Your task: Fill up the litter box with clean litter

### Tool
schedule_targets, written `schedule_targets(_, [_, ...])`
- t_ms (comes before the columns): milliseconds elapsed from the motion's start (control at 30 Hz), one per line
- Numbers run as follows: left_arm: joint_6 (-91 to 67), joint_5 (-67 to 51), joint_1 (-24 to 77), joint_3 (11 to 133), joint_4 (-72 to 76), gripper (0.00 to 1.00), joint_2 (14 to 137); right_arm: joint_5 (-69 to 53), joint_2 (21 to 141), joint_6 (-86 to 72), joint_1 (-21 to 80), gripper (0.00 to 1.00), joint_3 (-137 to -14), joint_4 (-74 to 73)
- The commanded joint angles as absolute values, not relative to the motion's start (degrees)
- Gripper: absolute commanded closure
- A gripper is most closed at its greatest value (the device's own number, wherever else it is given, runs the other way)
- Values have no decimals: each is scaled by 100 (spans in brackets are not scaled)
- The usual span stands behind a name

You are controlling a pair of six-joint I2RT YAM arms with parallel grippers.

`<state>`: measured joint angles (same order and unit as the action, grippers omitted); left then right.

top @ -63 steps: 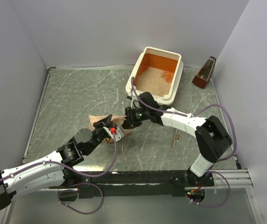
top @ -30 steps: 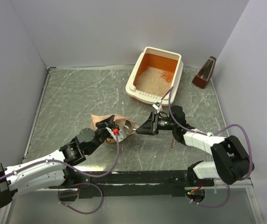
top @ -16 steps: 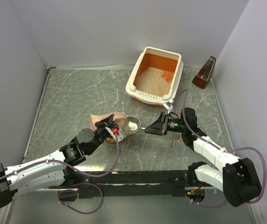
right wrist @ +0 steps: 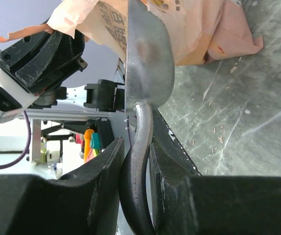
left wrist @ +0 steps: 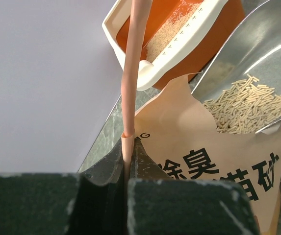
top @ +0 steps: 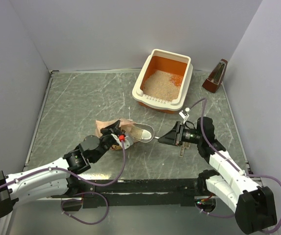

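The litter box (top: 139, 91), cream-rimmed and orange inside, stands at the back right with clean litter (top: 157, 83) heaped in it. It also shows in the left wrist view, the litter box (left wrist: 177, 58) beyond the bag. My left gripper (top: 115, 134) is shut on the upper edge of the peach-pink bag (top: 106, 127), the bag (left wrist: 194, 152) hanging open. My right gripper (top: 168, 138) is shut on the handle of the grey metal scoop (top: 143, 132). The scoop (left wrist: 250, 54) is level at the bag's mouth and carries pale litter (left wrist: 248, 105). From the right wrist, the scoop (right wrist: 147, 54) is seen edge-on.
A dark red wedge-shaped object (top: 216, 76) stands at the back right by the wall. A small pale strip (top: 183, 147) lies on the table under my right arm. Loose pellets (right wrist: 218, 134) are scattered on the marbled tabletop near the bag.
My right arm has drawn the scoop back out of the bag toward the right, and it now sits level with litter in it. The left arm keeps holding the bag.
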<state>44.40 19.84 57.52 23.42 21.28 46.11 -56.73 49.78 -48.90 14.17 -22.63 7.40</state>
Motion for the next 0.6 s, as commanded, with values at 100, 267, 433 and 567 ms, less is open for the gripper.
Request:
schedule_targets(100, [4518, 2030, 5827, 2364, 2689, 99, 4632, -5625, 4185, -4816, 1266, 100, -2206, 9])
schedule_targets(267, [4544, 2065, 5862, 2364, 2698, 99, 4597, -5415, 3701, -4965, 1090, 100, -2224, -553])
schedule_targets(433, [4553, 2101, 5915, 2382, 2690, 99, 4623, -5098, 3314, -5019, 1020, 100, -2574, -1054])
schedule_targets(567, [4561, 2144, 5941, 2426, 2646, 99, 4623, -4966, 3182, -5150, 941, 100, -2794, -1221])
